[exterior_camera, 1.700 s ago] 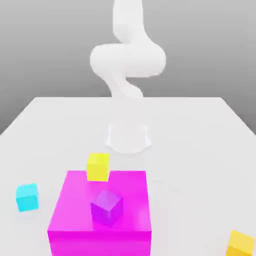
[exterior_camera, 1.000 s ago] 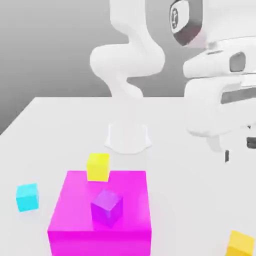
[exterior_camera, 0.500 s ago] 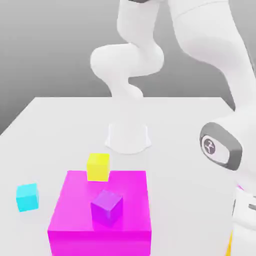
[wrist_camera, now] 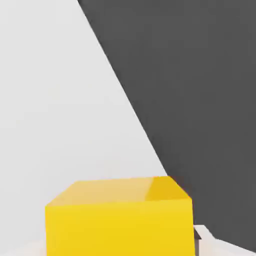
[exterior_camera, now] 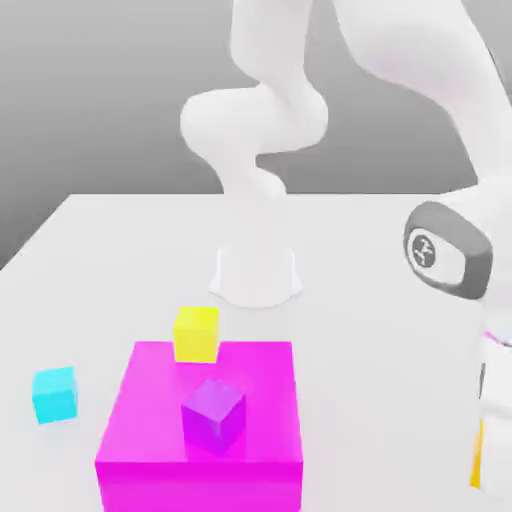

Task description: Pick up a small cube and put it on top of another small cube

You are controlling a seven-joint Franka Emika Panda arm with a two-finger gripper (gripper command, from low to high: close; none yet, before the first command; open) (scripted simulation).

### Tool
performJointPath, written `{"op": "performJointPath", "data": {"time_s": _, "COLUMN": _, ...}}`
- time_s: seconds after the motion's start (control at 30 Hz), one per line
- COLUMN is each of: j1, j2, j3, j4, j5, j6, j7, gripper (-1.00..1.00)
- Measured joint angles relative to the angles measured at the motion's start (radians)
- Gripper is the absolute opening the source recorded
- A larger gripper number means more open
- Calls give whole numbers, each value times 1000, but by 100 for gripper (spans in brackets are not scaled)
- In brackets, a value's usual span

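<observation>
The small cube, amber, sits close up in the hand view with a fingertip against its side. In the exterior view only a thin amber strip of it shows beside my hand at the front right. My gripper is shut on this cube, low over the table. The other small cube, cyan, rests on the table at the exterior view's left, far from the gripper.
A big magenta block stands at the front centre with a purple cube on top. A lemon-yellow cube sits at its back edge. The arm's base is behind. The table's edge runs close by the amber cube.
The arm swung down at the right onto the amber cube and the fingers closed on it. In the last half second the wrist and the amber strip moved slightly up.
</observation>
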Motion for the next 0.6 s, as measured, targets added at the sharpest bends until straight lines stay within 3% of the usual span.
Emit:
{"op": "performJointPath", "data": {"time_s": 0.4, "j1": -356, "j2": -210, "j3": -211, "j4": -203, "j5": 56, "j6": 11, "j7": -504, "gripper": -100}}
{"op": "performJointPath", "data": {"time_s": 0.6, "j1": -666, "j2": -320, "j3": -354, "j4": -358, "j5": 114, "j6": 8, "j7": -844, "gripper": -100}}
